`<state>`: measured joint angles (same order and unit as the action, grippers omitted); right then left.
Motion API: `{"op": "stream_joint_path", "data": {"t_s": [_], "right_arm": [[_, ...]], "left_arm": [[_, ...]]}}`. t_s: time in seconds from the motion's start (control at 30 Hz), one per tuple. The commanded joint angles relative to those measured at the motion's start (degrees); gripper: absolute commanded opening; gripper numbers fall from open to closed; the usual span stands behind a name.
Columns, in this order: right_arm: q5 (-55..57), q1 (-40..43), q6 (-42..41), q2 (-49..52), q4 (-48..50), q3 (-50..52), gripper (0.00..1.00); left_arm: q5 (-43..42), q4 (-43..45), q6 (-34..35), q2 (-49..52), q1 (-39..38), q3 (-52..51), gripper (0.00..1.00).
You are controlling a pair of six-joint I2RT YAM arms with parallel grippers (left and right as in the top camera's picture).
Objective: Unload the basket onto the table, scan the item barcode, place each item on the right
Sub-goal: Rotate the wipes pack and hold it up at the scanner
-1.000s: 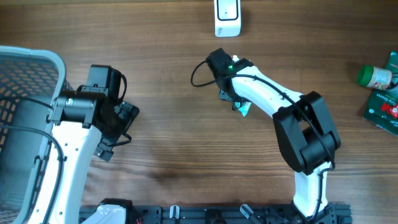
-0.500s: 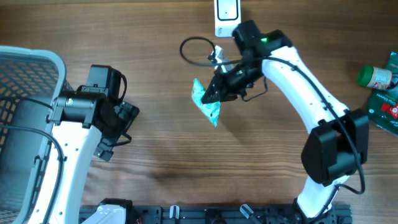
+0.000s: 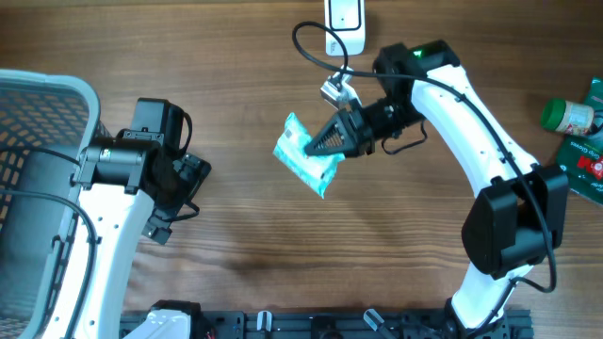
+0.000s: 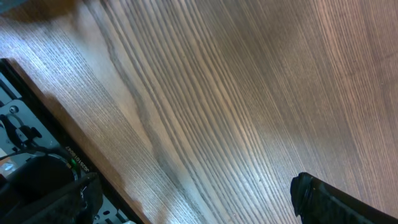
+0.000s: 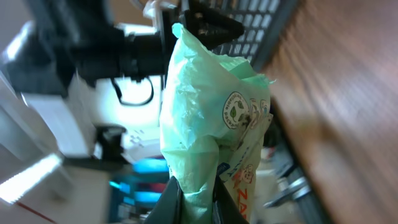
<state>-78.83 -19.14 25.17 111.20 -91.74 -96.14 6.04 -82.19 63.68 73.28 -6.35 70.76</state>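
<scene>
Wooden desk (image 3: 236, 56) is carrying: white scanner (image 3: 345, 24) lying just beyond the right hand (image 3: 318, 146); green-capped bottle (image 3: 568, 116) and green packet (image 3: 584, 162) lying well to its right.

Overhead straight down; R wrist cam close on pouch (image 5: 205, 118) (image 3: 303, 155) — both see it.

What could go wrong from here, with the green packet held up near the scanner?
The right tool pinches only one edge of the soft packet, so it could slip out. The packet is crumpled and no barcode shows, so the scanner may fail to read it. The arm's loose cable loops right beside the scanner and might snag or nudge it.
</scene>
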Motion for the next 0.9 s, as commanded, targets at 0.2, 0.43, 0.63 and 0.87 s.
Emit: {"op": "stream_joint_path", "data": {"t_s": [0.2, 0.43, 0.63, 0.87], "right_arm": [[9.27, -0.07, 16.98, -10.99, -0.44, 2.67, 0.04], [6.99, -0.07, 11.87, -26.56, -0.44, 16.46, 0.04], [6.29, -0.07, 12.98, -29.7, 0.87, 19.76, 0.04], [24.92, -0.07, -4.0, -29.68, 29.92, 19.76, 0.05]], "left_arm": [[-0.02, -0.04, -0.26, -0.52, 0.26, 0.55, 1.0], [-0.02, -0.04, -0.26, -0.52, 0.26, 0.55, 1.0], [-0.02, -0.04, -0.28, -0.52, 0.26, 0.55, 1.0], [-0.02, -0.04, -0.26, -0.52, 0.26, 0.55, 1.0]]}}
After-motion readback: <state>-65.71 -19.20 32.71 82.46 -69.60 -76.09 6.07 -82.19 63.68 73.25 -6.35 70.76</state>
